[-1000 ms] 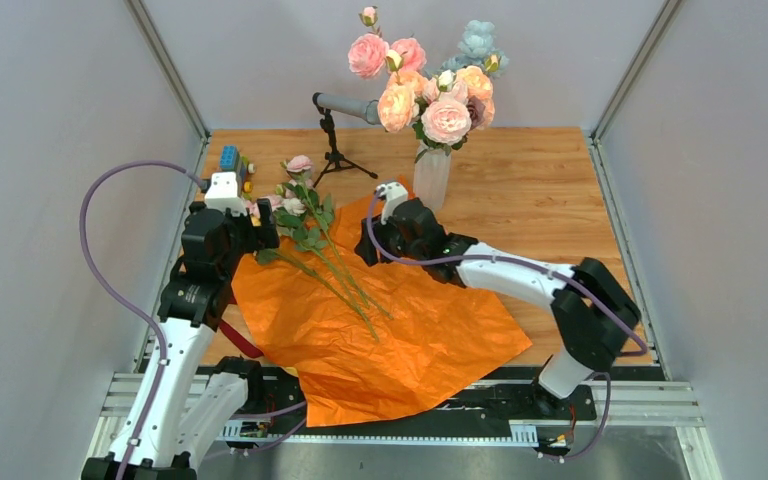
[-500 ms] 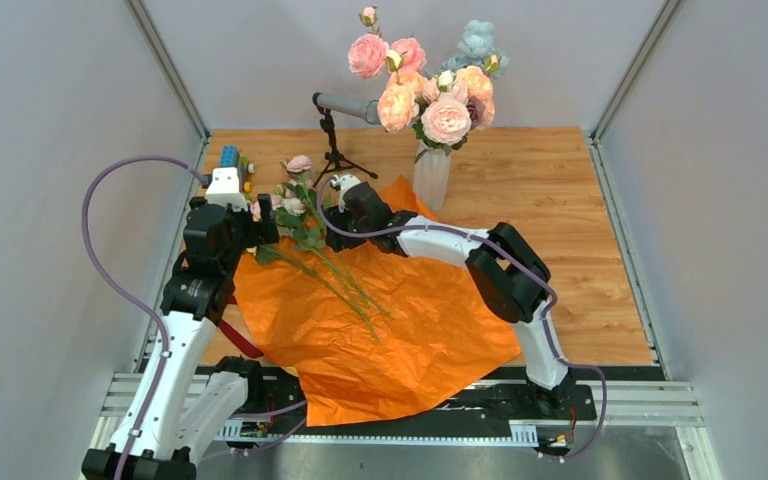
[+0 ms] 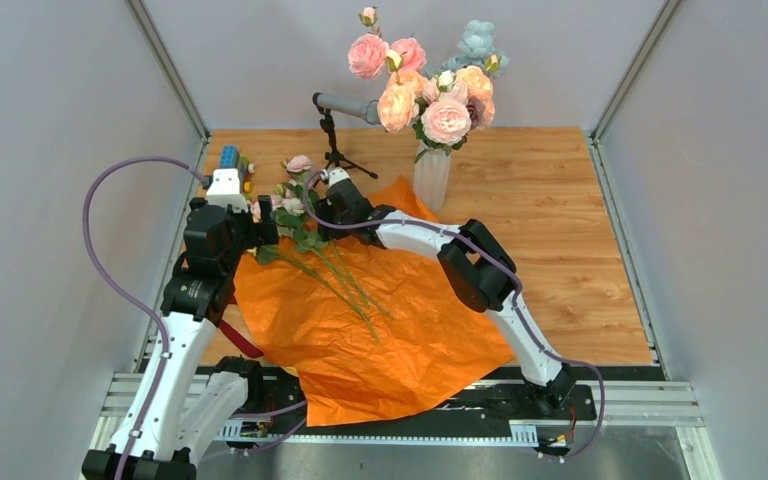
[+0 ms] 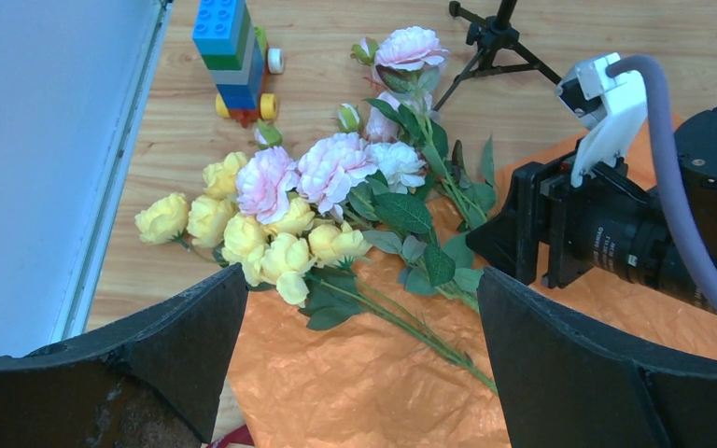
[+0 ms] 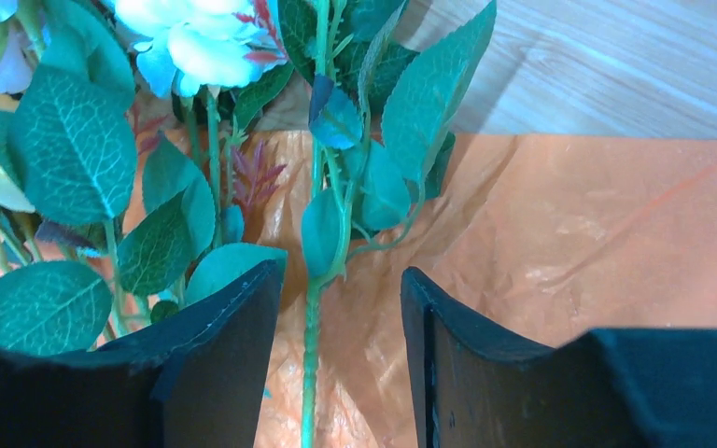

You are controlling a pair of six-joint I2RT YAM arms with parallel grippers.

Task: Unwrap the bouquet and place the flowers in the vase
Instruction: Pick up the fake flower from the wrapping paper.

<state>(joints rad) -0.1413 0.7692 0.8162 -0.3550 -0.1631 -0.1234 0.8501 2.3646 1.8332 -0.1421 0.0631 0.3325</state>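
The orange paper [image 3: 390, 320] lies spread flat, unwrapped. On its far left corner lie loose flowers [image 3: 303, 215], with yellow, pink and cream roses [image 4: 285, 201] and long green stems. The white ribbed vase [image 3: 432, 178] stands behind the paper and holds several pink, peach and pale blue roses [image 3: 425, 85]. My right gripper [image 3: 328, 207] reaches in among the loose flowers. It is open, and a thin green stem [image 5: 311, 364] runs between its fingers [image 5: 229, 359] without being pinched. My left gripper [image 4: 362, 313] hovers wide open just left of the flowers, at their blossom end.
A black microphone stand [image 3: 335, 150] with a grey mic stands behind the loose flowers. A toy of coloured bricks [image 4: 233, 56] sits at the far left. A dark red ribbon [image 3: 240, 340] lies by the paper's left edge. Grey walls close in both sides.
My right arm has swung left from beside the vase across the paper to the loose flowers, and its jaws now straddle a stem. The left arm has stayed still.
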